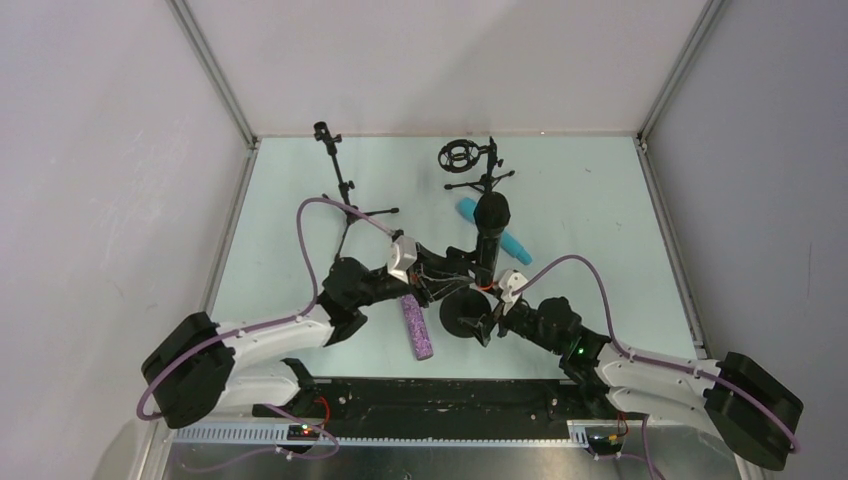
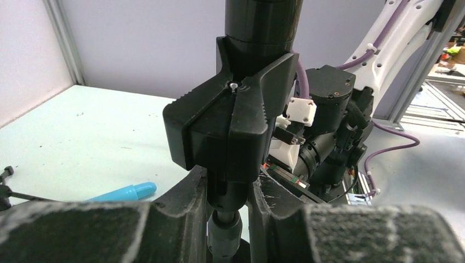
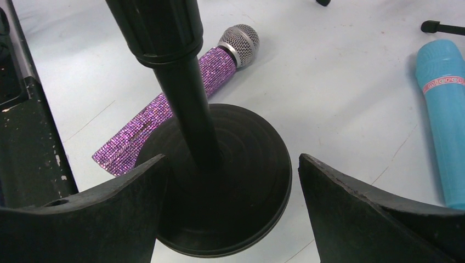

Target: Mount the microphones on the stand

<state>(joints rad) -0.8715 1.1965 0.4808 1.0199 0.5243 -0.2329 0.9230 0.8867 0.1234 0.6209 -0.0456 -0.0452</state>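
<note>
A black stand with a round base [image 1: 462, 318] stands mid-table. The long black microphone [image 1: 490, 225] sits upright in its clip [image 2: 230, 131]. My left gripper [image 2: 227, 189] is shut on the stand's post just under the clip. My right gripper [image 3: 231, 161] is open, one finger on each side of the round base [image 3: 247, 186], a little way above the table. The purple glitter microphone [image 3: 164, 112] lies flat beyond the base, silver head pointing away. The turquoise microphone [image 3: 447, 115] lies on the table to the right, also seen in the left wrist view [image 2: 123, 193].
A thin tripod stand [image 1: 340, 185] stands at the back left. Another small stand with a ring-shaped mount [image 1: 462, 158] stands at the back centre. The black front ledge [image 3: 27, 142] of the table lies close to my right gripper's left finger.
</note>
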